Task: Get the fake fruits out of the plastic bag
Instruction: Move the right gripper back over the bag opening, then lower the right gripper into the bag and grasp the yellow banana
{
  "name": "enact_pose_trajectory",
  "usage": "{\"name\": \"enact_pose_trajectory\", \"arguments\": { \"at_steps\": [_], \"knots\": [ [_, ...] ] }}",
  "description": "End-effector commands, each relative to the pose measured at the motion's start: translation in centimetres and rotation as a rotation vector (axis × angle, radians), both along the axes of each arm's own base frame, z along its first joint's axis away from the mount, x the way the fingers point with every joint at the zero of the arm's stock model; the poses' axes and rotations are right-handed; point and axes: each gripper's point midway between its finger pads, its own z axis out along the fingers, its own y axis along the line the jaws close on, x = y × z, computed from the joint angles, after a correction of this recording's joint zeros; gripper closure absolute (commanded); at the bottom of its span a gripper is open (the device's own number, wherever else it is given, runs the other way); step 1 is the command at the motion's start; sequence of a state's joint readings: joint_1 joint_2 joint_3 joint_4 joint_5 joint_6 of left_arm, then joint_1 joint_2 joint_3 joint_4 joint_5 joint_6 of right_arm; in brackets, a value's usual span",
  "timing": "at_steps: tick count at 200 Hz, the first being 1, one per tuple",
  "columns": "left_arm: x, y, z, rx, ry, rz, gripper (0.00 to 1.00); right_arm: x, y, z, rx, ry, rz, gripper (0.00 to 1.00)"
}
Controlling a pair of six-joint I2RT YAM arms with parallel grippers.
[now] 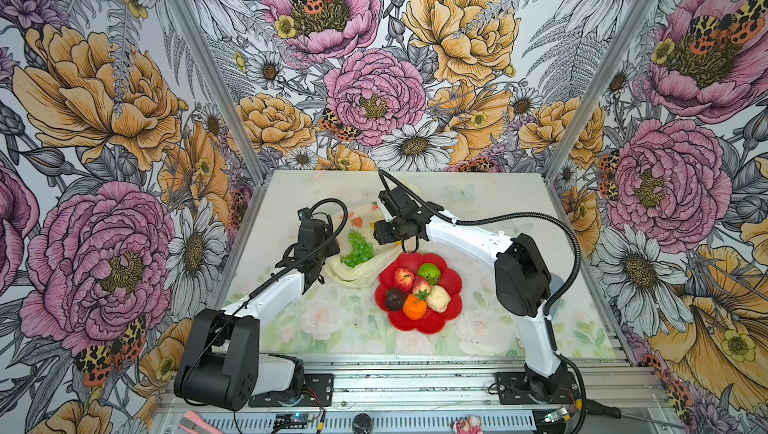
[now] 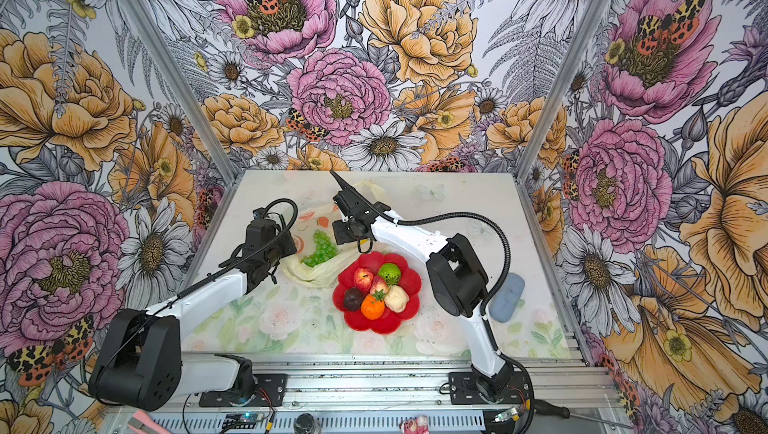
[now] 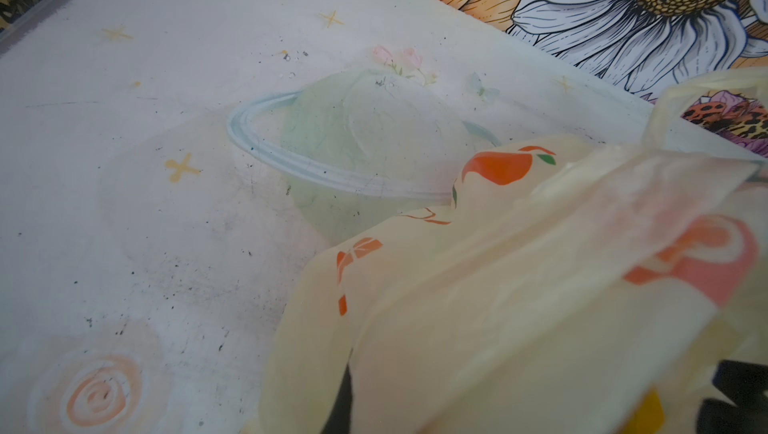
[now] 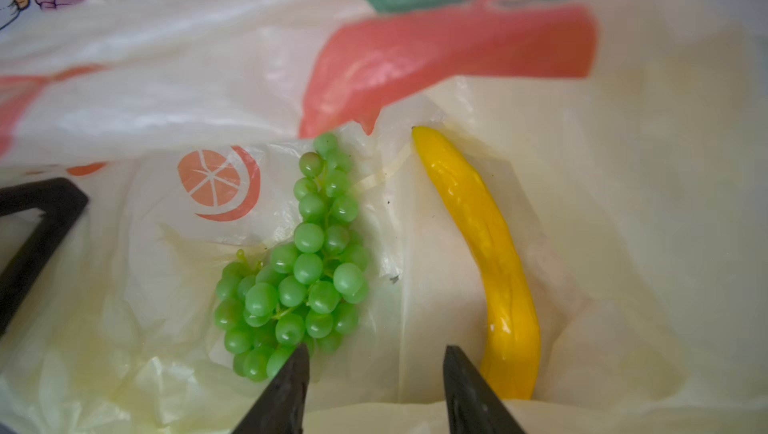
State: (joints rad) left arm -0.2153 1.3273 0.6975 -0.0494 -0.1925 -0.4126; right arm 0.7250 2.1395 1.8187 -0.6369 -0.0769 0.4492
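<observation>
1. On the flower-printed table (image 1: 332,328) the job looks well past halfway. Six of the fake fruits (image 1: 419,286) are out and two are left to fetch.
2. The right arm (image 1: 465,241) reaches in from its base with its elbow raised beside the plate and its forearm stretched across, so the wrist sits over the bag's mouth. The left arm (image 1: 274,295) slants up from its base to the bag's left side.
3. The plastic bag (image 1: 358,277) lies crumpled mid-table, its mouth gaping upward.
4. The red plate (image 1: 452,286), hard against the bag's near edge, carries the apple (image 1: 403,278), green round fruit (image 1: 429,272), strawberry (image 1: 420,284), plum (image 1: 394,299), orange (image 1: 414,307) and cream piece (image 1: 439,299), all bunched together.
5. Inside the bag lie the grape bunch (image 4: 299,274) and the banana (image 4: 486,253), side by side and apart, with a strip of film between them.
6. The right gripper (image 4: 376,355) hangs over that strip with its jaws apart and nothing between them. One fingertip (image 4: 291,386) overlaps the grapes' end and the other sits just beside the banana. Which fruit it is after, I cannot tell.
7. The left gripper (image 2: 290,246) is closed, apparently pinching the bag's edge and holding it up. In the left wrist view the film drapes right over it.
</observation>
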Motion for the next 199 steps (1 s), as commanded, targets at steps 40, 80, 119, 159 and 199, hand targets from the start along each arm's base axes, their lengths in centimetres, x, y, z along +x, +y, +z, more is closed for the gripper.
{"name": "enact_pose_trajectory", "arguments": {
  "at_steps": [40, 80, 119, 159, 199],
  "knots": [
    [0.6, -0.1, 0.4, -0.019, 0.008, 0.003, 1.00, 4.1, -1.0, -2.7, -0.053, -0.038, 0.020, 0.48],
    [0.8, -0.1, 0.2, -0.024, 0.019, 0.008, 1.00, 5.3, -1.7, -5.2, -0.116, -0.042, 0.031, 0.48],
    [0.8, 0.1, 0.1, -0.016, 0.026, 0.017, 1.00, 6.0, -2.0, -7.1, -0.169, -0.047, 0.044, 0.48],
    [1.0, 0.3, -0.1, -0.024, 0.031, 0.032, 1.00, 6.5, -2.3, -8.5, -0.209, -0.053, 0.056, 0.49],
    [1.2, 0.3, -0.4, -0.023, 0.045, 0.034, 1.00, 6.8, -2.3, -8.7, -0.222, -0.064, 0.066, 0.54]
  ]
}}
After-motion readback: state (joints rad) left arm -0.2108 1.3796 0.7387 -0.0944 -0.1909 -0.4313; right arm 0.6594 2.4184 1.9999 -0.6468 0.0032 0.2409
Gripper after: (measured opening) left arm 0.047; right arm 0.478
